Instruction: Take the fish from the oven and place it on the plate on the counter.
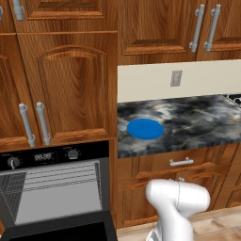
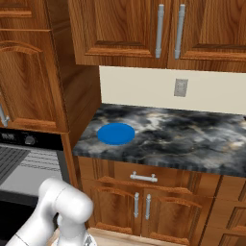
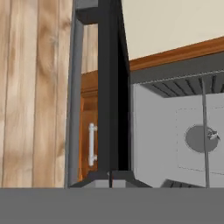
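The oven [image 1: 56, 188] stands open at the lower left, with a grey interior and wire racks; its black panel also shows in the right base view [image 2: 29, 139]. The fish is out of view. The blue plate [image 1: 145, 128] lies flat on the marbled counter [image 1: 197, 122], near its left end, and appears again in the right base view [image 2: 116, 133]. In the hand view my gripper [image 3: 109, 178] is shut, its two dark tips pressed together with nothing between them. It points at the black edge of the oven [image 3: 109, 87], beside the grey cavity with a round fan [image 3: 199, 138].
Wooden cabinets [image 1: 70, 84] rise above the oven and over the counter. Drawers with silver handles [image 2: 143, 178] sit under the counter. A wall outlet [image 1: 176, 78] is on the cream backsplash. My white arm elbow [image 1: 176, 200] hangs low in front of the drawers.
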Motion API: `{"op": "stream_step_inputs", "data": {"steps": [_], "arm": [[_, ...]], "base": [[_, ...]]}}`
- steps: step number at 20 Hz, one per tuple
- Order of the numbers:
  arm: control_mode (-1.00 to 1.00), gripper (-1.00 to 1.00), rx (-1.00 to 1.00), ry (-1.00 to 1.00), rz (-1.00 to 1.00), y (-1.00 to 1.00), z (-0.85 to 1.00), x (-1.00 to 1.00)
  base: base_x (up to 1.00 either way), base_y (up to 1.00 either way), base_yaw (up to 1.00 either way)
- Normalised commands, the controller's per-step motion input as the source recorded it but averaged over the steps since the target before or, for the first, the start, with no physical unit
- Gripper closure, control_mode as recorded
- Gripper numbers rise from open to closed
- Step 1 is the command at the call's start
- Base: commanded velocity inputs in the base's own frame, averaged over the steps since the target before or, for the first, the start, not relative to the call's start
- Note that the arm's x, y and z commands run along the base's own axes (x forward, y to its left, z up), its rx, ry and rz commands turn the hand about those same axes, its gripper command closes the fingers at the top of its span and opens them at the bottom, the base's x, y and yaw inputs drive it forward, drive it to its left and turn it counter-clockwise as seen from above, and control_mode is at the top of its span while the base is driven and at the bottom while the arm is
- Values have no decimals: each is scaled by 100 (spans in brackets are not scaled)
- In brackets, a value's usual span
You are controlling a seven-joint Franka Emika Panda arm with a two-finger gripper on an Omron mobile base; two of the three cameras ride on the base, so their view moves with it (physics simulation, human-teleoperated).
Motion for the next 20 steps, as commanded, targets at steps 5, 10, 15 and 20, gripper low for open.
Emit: {"op": "stream_step_inputs", "data": {"steps": [5, 10, 15, 20], "arm": [[-100, 100, 3, -34, 7, 0, 100, -27], [-100, 100, 7, -34, 5, 0, 100, -17], [-100, 100, 8, -27, 3, 0, 96, -1], [-100, 100, 3, -10, 1, -2, 42, 2]], "base": [[0, 0, 0], [0, 0, 0], [0, 0, 0], [0, 0, 0]]}}
